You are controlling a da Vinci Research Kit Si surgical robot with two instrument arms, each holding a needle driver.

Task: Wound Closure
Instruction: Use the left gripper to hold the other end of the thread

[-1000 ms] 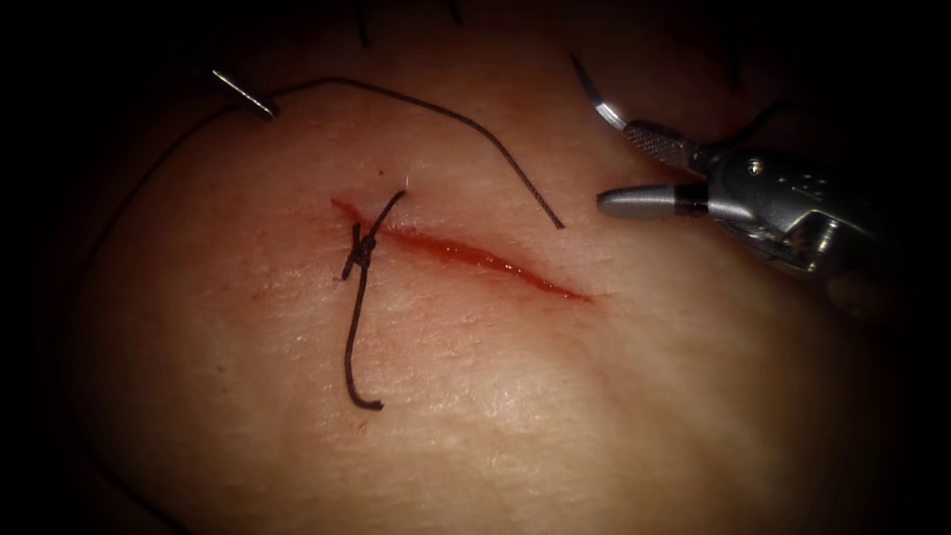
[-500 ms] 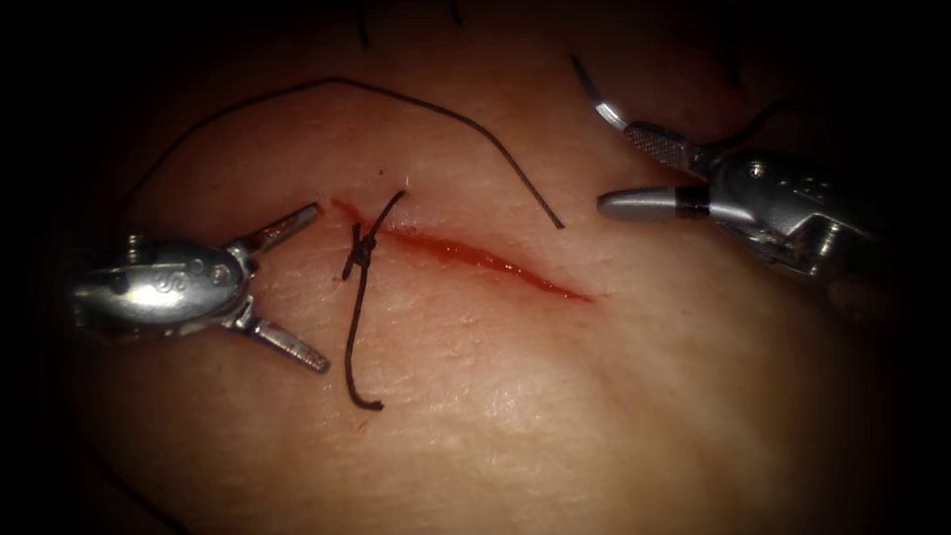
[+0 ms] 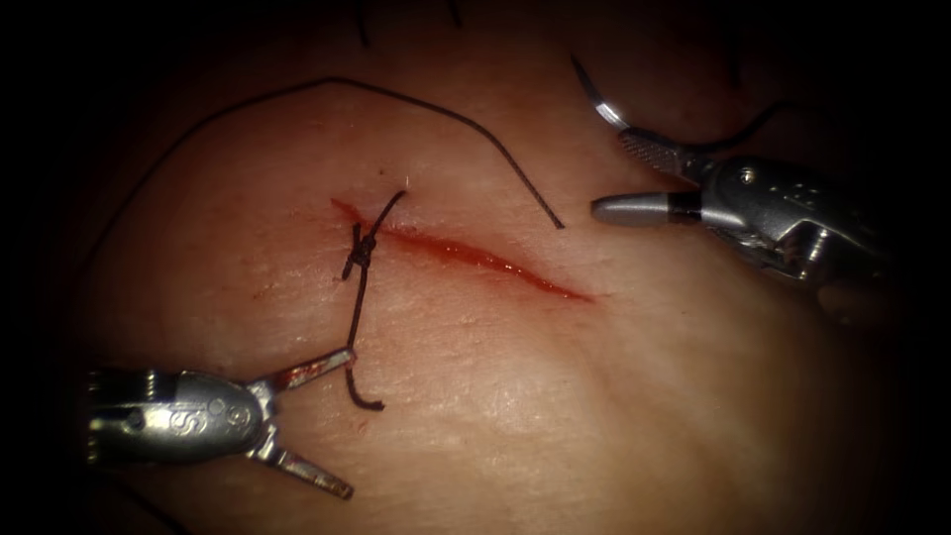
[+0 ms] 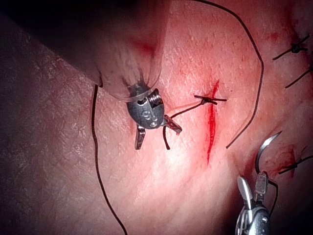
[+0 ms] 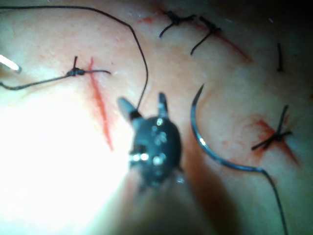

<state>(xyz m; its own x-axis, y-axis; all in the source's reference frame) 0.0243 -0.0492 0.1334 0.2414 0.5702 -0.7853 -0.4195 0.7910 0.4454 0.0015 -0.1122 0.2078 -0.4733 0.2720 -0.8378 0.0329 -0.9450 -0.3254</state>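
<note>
The cut [image 3: 475, 258] runs across the tissue [image 3: 555, 396], lined with red fluid. One knot [image 3: 362, 248] closes its left end, and the knot's tail [image 3: 354, 337] hangs down to a curl. My left tool [image 3: 342, 424] is low on the left, open, its upper jaw tip touching that tail; it holds nothing. My right tool [image 3: 614, 173] is right of the cut, open and empty. The curved needle [image 3: 594, 94] lies on the tissue just behind it, not in the tissue; it also shows as needle [image 5: 198, 132]. The long thread [image 3: 446, 109] arches above the cut, its free end near the right tool.
Earlier stitches with cut ends sit on other cuts: one stitch [image 4: 293, 47] beyond the long thread, a pair of knots [image 5: 178, 19] and a further knot [image 5: 279, 132] by the needle. Thread from the needle [image 5: 279, 205] trails away over the tissue.
My left tool came in at the left, then dropped from beside the cut's left end to the lower left, its upper jaw now at the knot's tail. The right tool shifted slightly.
</note>
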